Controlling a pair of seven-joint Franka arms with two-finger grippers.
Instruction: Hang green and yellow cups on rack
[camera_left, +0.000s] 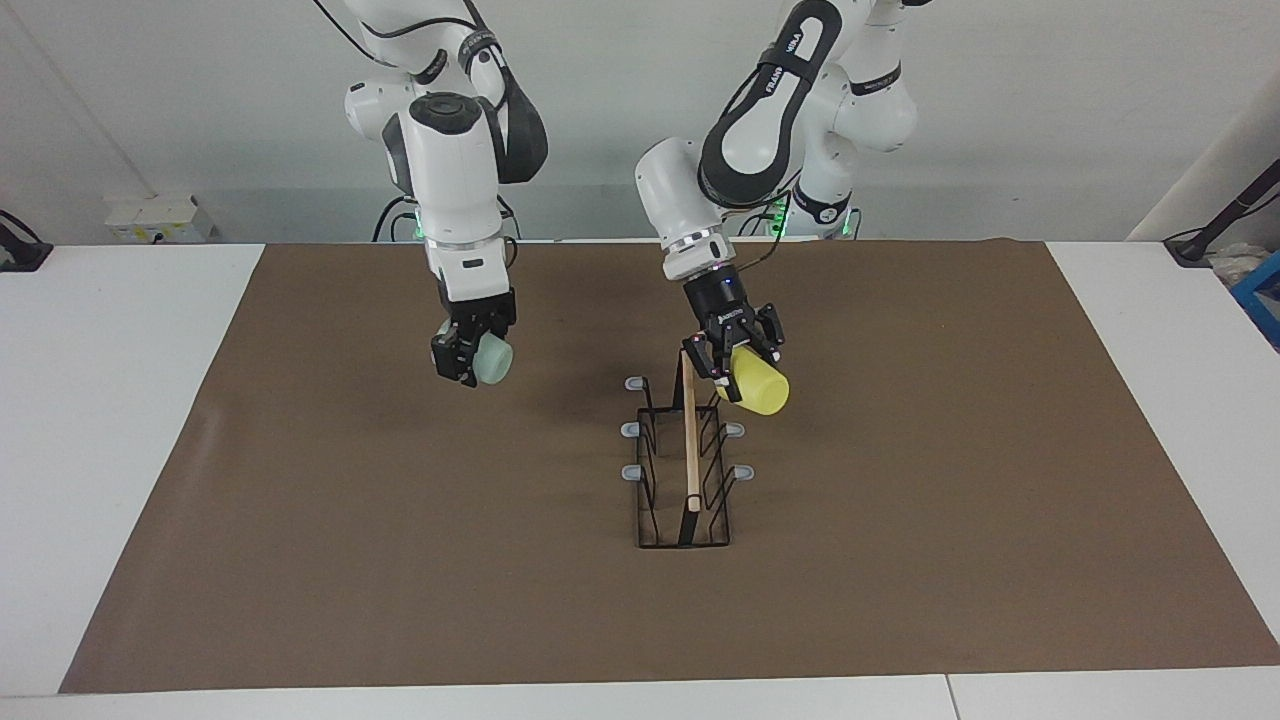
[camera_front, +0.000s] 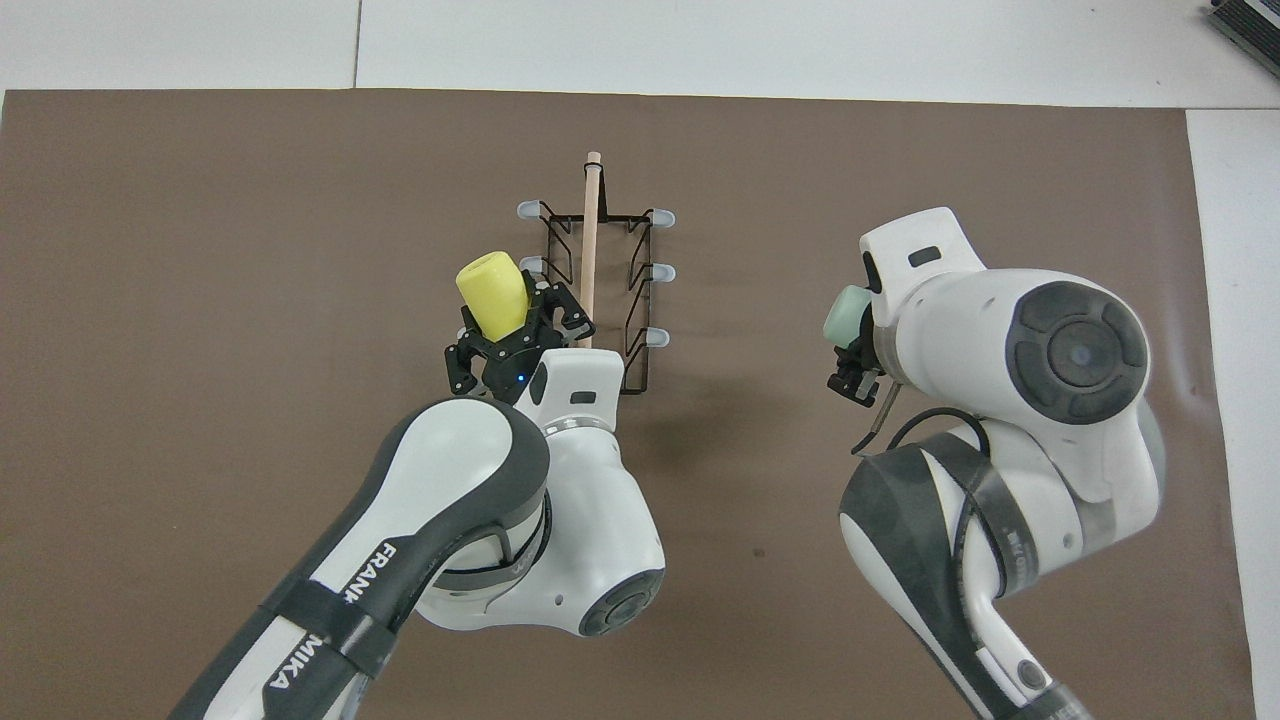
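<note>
The black wire rack (camera_left: 690, 450) (camera_front: 590, 240) with its wooden bar stands mid-table on the brown mat. My left gripper (camera_left: 738, 368) (camera_front: 505, 330) is shut on the yellow cup (camera_left: 760, 390) (camera_front: 492, 295). It holds the cup tilted in the air beside the rack's end nearest the robots, over the prongs facing the left arm's end. My right gripper (camera_left: 470, 360) (camera_front: 855, 350) is shut on the pale green cup (camera_left: 494, 362) (camera_front: 848, 315). It hangs above the mat, well apart from the rack, toward the right arm's end.
The brown mat (camera_left: 900, 500) covers most of the white table (camera_left: 130, 400). A white socket box (camera_left: 160, 218) sits at the table's edge by the right arm's end. Several grey-tipped prongs (camera_left: 743, 471) stick out from both long sides of the rack.
</note>
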